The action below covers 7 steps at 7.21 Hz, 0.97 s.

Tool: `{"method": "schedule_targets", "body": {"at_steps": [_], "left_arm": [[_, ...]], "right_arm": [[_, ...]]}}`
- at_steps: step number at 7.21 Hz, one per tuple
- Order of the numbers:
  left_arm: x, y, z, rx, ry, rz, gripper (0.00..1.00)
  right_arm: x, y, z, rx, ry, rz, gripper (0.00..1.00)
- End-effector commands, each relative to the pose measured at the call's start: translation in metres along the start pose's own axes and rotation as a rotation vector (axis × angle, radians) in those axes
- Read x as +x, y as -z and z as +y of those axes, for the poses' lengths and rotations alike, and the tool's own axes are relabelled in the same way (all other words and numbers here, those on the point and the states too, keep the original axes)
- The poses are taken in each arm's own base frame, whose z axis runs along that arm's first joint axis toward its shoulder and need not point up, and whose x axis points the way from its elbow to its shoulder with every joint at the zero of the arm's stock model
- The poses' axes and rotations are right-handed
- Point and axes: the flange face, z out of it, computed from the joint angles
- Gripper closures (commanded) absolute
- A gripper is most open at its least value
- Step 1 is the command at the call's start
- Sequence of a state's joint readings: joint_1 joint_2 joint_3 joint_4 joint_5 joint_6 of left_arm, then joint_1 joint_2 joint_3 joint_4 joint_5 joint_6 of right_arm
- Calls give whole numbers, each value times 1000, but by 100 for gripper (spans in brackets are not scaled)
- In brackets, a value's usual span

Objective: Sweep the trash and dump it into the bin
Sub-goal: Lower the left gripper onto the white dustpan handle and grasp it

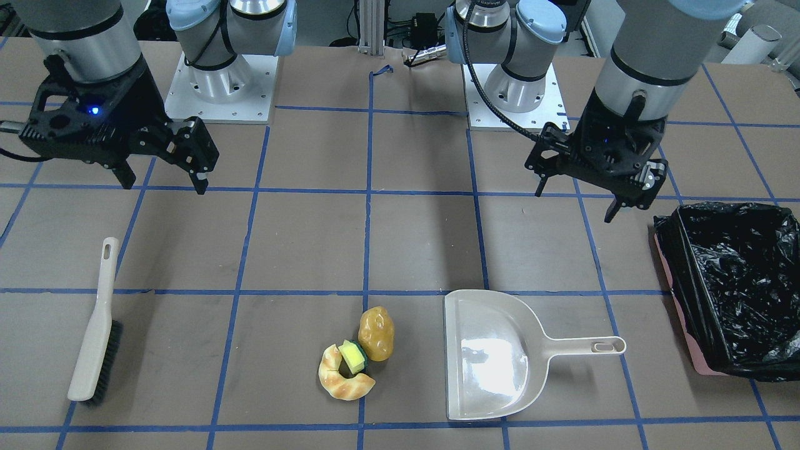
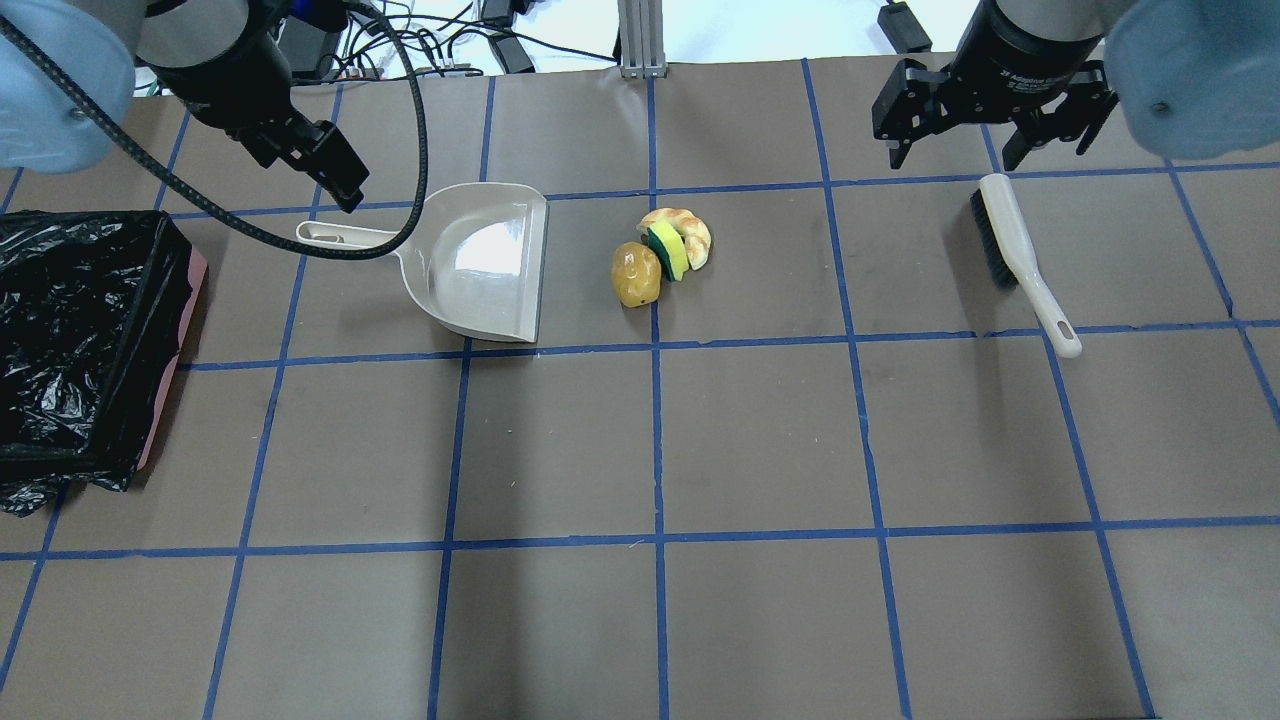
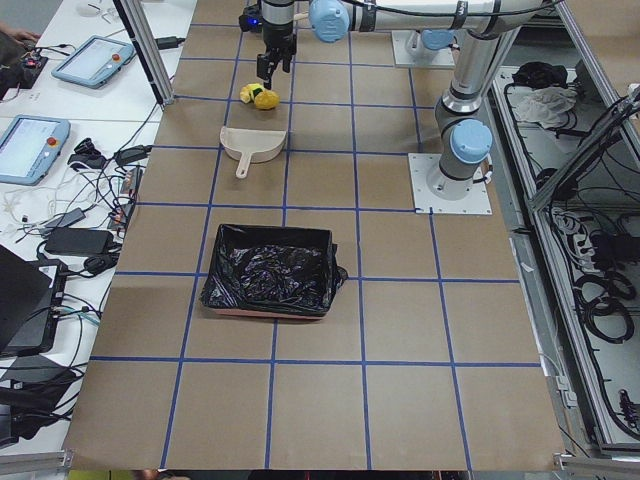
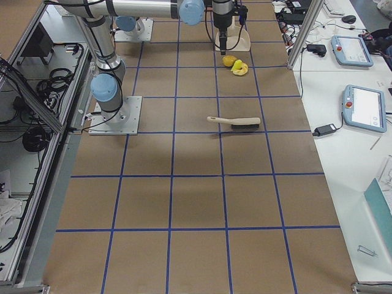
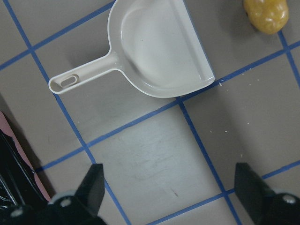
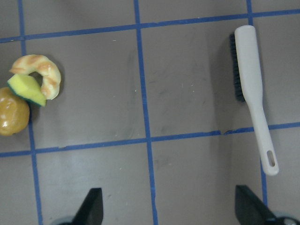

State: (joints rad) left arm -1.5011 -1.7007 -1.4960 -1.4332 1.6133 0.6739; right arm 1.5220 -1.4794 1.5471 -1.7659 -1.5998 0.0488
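The trash lies together on the table: a yellow-brown potato [image 1: 376,333], a tan croissant [image 1: 342,378] and a yellow-and-green sponge [image 1: 353,355] resting on the croissant. They also show in the overhead view, the potato [image 2: 636,275] nearest the dustpan. The pink bin [image 1: 678,300] with its black bag stands at the robot's far left [image 2: 175,350]. My left gripper [image 1: 574,205] is open and empty, above the table between bin and dustpan. My right gripper [image 1: 164,184] is open and empty, near the brush's handle end.
A beige dustpan [image 2: 490,260] lies flat, its mouth facing the trash and its handle [image 2: 335,236] pointing toward the bin. A white hand brush [image 2: 1020,255] lies flat on the robot's right. Blue tape lines grid the brown table.
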Motion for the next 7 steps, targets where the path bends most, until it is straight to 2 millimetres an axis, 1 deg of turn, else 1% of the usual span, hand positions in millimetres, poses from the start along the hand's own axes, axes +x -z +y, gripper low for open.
{"method": "schedule_targets", "body": {"at_steps": [1,2,3,4,5,6,7], "left_arm": [[-32,-36,-4,-29,-170,33,0],[-44,-59,-10,-44,-311,41,0],[-66,-84,-14,-36,-400,38,0],[-72,-107,-22,-46,-490,52,0],[-73,-130,-24,-71,-521,97,0],[-81,-147,-29,-64,-539,106,0],[-91,-152,-40,-16,-662,41,2]], "right_arm": [[46,-52,-36,-45,-39,48,0],[62,-70,-46,-63,-11,51,0],[96,-100,-59,-98,0,50,0],[130,-126,-65,-143,3,48,0],[148,-175,-69,-229,45,58,0],[162,-194,-69,-270,33,55,0],[163,-230,-61,-334,38,40,0]]}}
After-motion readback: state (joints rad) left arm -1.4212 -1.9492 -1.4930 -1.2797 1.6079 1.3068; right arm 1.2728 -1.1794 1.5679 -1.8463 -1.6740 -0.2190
